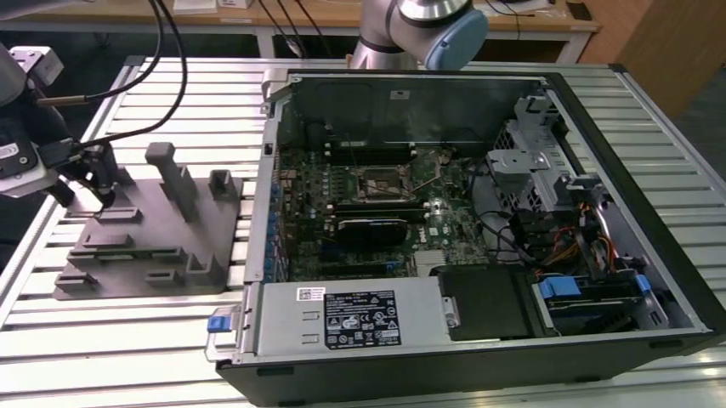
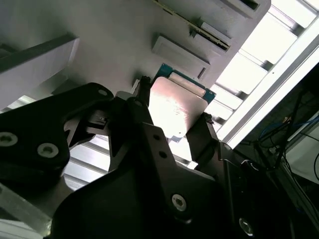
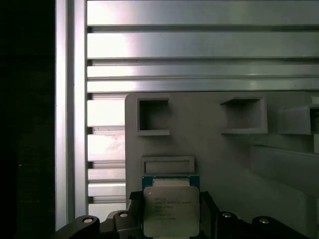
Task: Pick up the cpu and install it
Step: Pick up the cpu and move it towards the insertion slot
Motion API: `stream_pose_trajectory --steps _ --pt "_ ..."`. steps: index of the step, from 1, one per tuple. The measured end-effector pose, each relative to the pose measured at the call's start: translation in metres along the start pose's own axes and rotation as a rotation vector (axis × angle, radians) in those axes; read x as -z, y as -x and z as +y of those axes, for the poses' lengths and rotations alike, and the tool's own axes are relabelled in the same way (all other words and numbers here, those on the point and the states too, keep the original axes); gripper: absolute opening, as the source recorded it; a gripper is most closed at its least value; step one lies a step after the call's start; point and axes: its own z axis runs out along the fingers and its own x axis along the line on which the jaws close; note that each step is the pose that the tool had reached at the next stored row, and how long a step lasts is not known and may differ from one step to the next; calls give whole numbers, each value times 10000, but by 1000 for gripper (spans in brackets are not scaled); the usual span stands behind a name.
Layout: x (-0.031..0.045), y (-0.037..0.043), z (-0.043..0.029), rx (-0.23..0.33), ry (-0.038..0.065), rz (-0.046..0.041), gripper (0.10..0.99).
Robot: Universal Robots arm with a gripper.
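The cpu [image 3: 171, 209] is a small square chip with a pale silver top and a green edge. In both wrist views it sits between my gripper's black fingers, which press on two opposite sides of the cpu [image 2: 174, 107]. My gripper [image 1: 100, 197] is at the exterior view's left, low over the grey fixture block [image 1: 148, 242], shut on the chip. The chip itself shows as a pale patch between the fingers in the exterior view. The open computer case [image 1: 454, 221] lies to the right, with the motherboard's square socket [image 1: 378, 181] near its middle.
The fixture has upright posts [image 1: 170, 174] and recesses [image 3: 153, 117] close to my gripper. Cables [image 1: 170, 59] hang from the arm. The case holds a power supply [image 1: 340, 319], drive bays [image 1: 590, 297] and a black heatsink [image 1: 369, 229]. A slatted aluminium table [image 1: 114, 340] lies underneath.
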Motion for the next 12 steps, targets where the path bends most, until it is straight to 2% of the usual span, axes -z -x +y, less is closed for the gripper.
stream_pose_trajectory --steps 12 --pt "182 4 8 0 0 0 541"
